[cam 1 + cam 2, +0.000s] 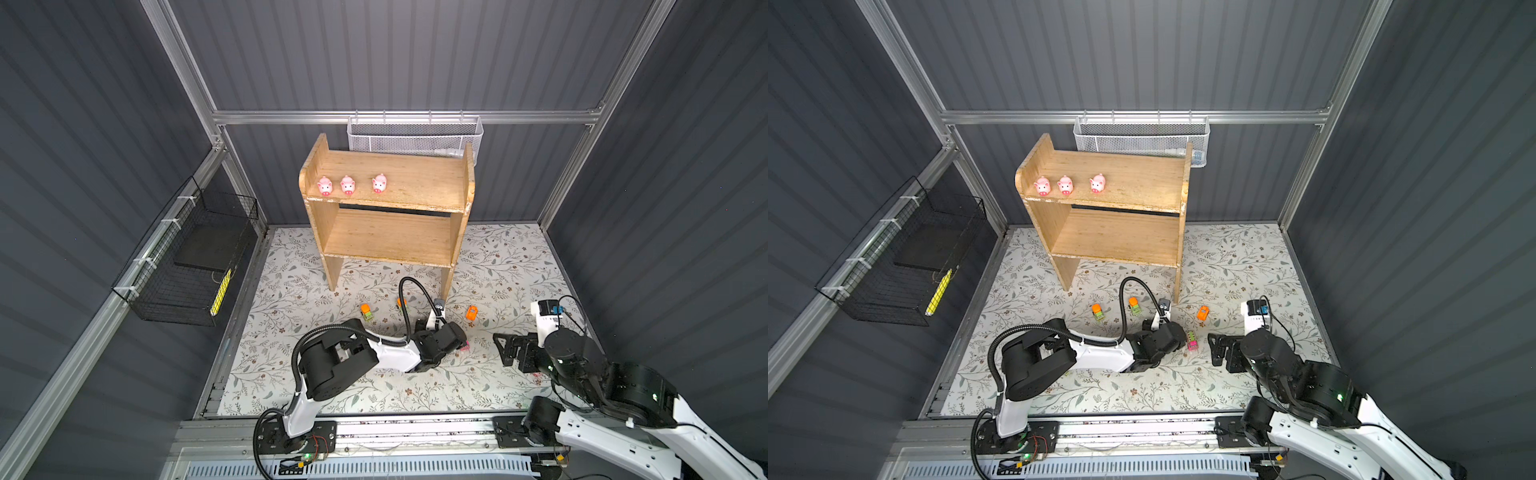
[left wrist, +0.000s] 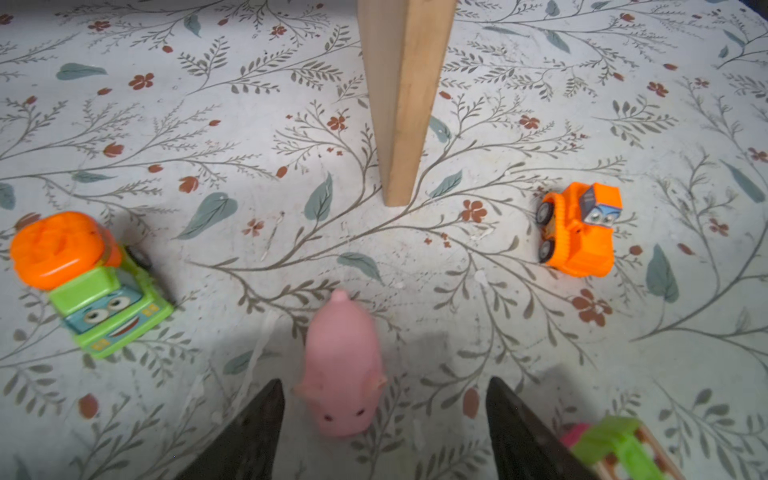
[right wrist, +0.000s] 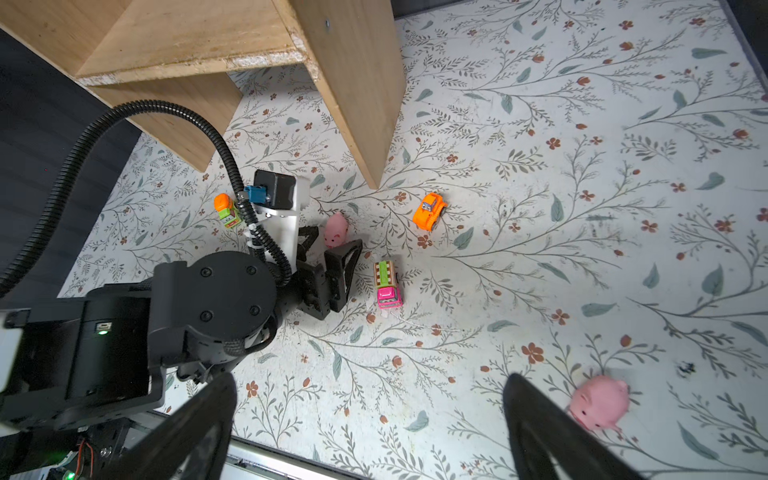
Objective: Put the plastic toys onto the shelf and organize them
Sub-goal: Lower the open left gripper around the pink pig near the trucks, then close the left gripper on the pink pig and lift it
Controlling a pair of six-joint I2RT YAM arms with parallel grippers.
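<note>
Left gripper (image 2: 383,380): jaws partly open, gripping nothing. Pink pig (image 2: 340,365) lies between the fingertips, closer to one finger, with a clear gap at the other, snout toward the wrist.
Right gripper (image 3: 370,378): jaws wide open, empty. Second pig (image 3: 600,401) lies just outside one finger.
Shelf (image 1: 415,183): upper centre in both top views. Three pigs (image 1: 347,185) stand on the left half of the top tier.

1. Shelf (image 1: 386,237): at the back of the counter (image 1: 507,266), with the mesh basket (image 1: 415,137) behind it.
2. Top tier, left half: row of three pigs (image 1: 348,185).
3. Before the shelf: mixer truck (image 1: 1097,311), then second mixer truck (image 1: 1133,305) to its right. The bulldozer (image 1: 1203,312) is right of the shelf's right leg.
4. Fourth pig (image 2: 340,365): before that leg, between the left gripper (image 2: 382,381) jaws, with the wagon truck (image 3: 386,284) just to the right.
5. Fifth pig (image 3: 598,402): apparently front right, just outside the right gripper (image 3: 370,380) jaws.
</note>
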